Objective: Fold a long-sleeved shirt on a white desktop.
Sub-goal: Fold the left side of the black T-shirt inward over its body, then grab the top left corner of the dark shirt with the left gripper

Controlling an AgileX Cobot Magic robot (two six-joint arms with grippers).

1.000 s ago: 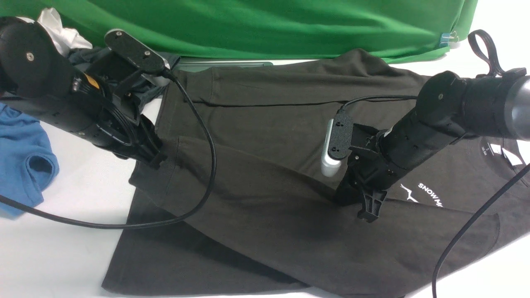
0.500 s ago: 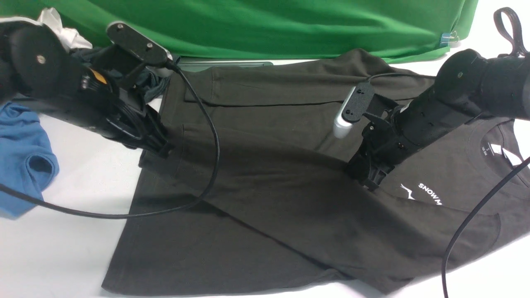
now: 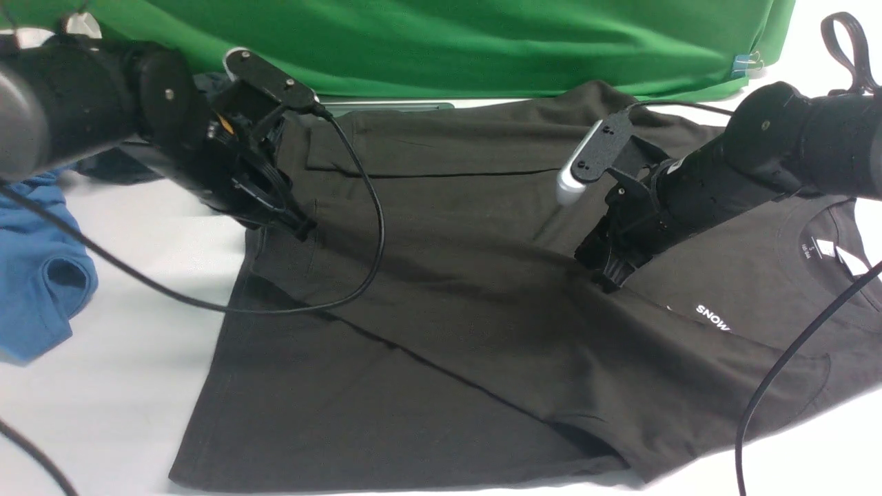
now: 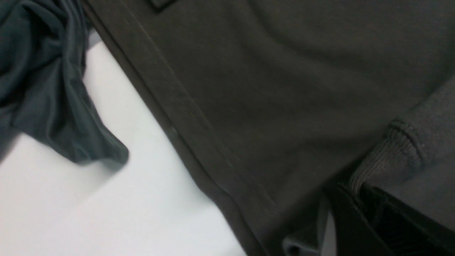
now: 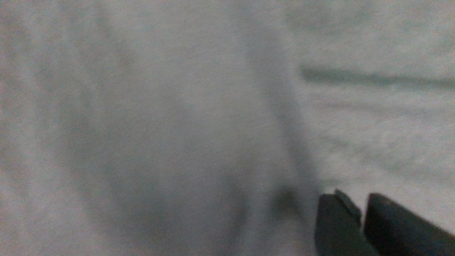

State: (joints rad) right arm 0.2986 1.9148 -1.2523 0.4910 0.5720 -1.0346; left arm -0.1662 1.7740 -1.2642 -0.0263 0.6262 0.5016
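Black cotton is being shown across most of the white surface (image 3: 124, 358): the shirt (image 3: 441, 296) is lying flat on it, with collar and white chest print toward the right and hem toward the left, and one sleeve is being laid diagonally over the body. The ribbed cuff (image 4: 387, 156) of that sleeve is being pinched by the left claw (image 3: 303, 227), whose jaws are being pressed together on it just inside the hem. The right claw (image 3: 610, 279) is being held tip-down against the cloth near the shirt's middle, just beside the print. In the right wrist view its fingers (image 5: 334, 224) are being shown close together with a thin gap, but through the blur it cannot be told whether fabric is being gripped. A blue garment (image 3: 38, 275) is lying at the surface's left edge, a grey garment (image 4: 46, 89) is lying near the hem, and a green backdrop (image 3: 448, 41) is hanging behind.
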